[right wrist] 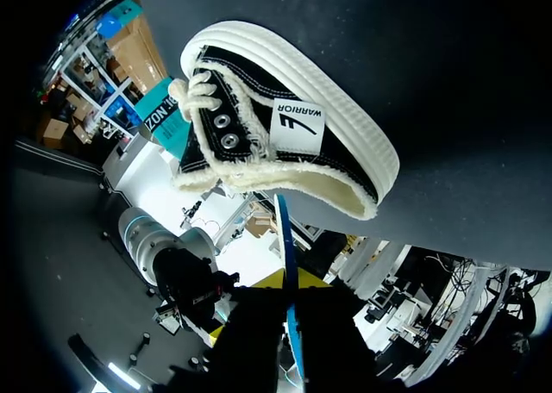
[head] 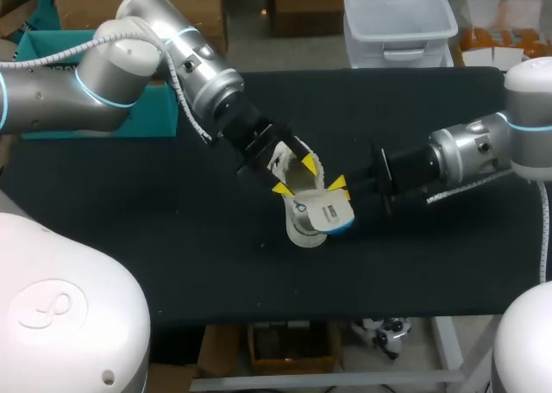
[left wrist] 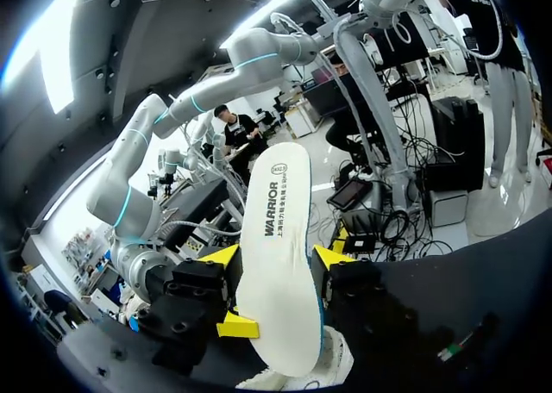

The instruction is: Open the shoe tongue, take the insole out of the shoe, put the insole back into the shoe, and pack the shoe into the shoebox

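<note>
A black canvas shoe (head: 287, 158) with a white sole stands upright on the black table (head: 155, 238). In the right wrist view the shoe (right wrist: 285, 126) is just ahead of my right gripper (right wrist: 287, 291), its opening turned toward the gripper. The white insole (head: 326, 210), blue underneath, is out of the shoe and held up above it. My right gripper (head: 340, 184) is shut on the insole's (right wrist: 285, 238) thin edge. My left gripper (left wrist: 278, 257) stands open, its yellow tips on either side of the insole (left wrist: 276, 238). The left gripper (head: 289, 179) hangs over the shoe.
A teal shoebox (head: 153, 109) stands at the table's back left, behind my left arm. The front and the left of the table are bare black surface.
</note>
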Controlling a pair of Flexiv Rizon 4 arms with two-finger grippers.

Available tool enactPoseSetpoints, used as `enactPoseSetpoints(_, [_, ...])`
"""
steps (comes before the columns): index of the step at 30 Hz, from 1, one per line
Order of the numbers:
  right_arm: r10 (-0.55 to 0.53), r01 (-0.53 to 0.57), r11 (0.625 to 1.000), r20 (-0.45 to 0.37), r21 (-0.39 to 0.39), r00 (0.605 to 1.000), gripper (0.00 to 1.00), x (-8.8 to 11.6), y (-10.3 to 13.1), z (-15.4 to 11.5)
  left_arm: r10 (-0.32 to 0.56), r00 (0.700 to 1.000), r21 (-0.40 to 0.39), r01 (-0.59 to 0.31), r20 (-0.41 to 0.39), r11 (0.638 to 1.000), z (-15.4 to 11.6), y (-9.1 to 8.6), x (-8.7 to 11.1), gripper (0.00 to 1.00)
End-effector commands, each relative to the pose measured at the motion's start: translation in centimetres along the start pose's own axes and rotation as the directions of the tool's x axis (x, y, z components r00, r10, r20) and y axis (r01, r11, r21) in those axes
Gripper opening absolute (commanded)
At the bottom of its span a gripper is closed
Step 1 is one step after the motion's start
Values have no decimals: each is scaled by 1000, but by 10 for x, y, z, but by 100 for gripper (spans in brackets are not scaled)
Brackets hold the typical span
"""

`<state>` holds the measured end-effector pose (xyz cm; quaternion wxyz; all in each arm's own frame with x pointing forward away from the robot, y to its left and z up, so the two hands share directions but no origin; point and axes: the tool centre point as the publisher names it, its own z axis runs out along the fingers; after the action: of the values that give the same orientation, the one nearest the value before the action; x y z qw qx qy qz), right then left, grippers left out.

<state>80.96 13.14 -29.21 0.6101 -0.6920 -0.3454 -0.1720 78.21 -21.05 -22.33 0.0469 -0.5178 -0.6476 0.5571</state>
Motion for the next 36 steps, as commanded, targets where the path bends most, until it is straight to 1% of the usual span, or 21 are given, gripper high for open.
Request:
enactPoseSetpoints(1, [1,-1,1000,3,7,1000,0,0,1,-2,-10,1000,7,10,-3,1000,-4,2,0,100])
enactPoseSetpoints(5, [-1,1,1000,5,9,1000,0,1,2,-3,-14,1000,6,14,-4,1000,-8,2,0,100])
enactPoseSetpoints(31, [-1,1,1000,5,9,1000,0,1,2,-3,-14,1000,6,14,-4,1000,-8,2,0,100])
enactPoseSetpoints(32, [-13,12,1000,18,21,1000,0,5,8,-7,-36,999,4,36,-1,999,-11,4,-4,100])
enactPoseSetpoints(33, [-13,12,1000,18,21,1000,0,5,8,-7,-36,999,4,36,-1,999,-11,4,-4,100])
enactPoseSetpoints(34, [-5,5,1000,19,19,1000,0,4,6,-8,-57,998,-15,57,-13,998,-24,5,-5,100])
enactPoseSetpoints(35, [-2,1,1000,22,20,1000,0,3,5,-8,-75,997,-27,75,-24,997,-31,7,-5,100])
enactPoseSetpoints(36, [-2,1,1000,22,20,1000,0,3,5,-8,-75,997,-27,75,-24,997,-31,7,-5,100])
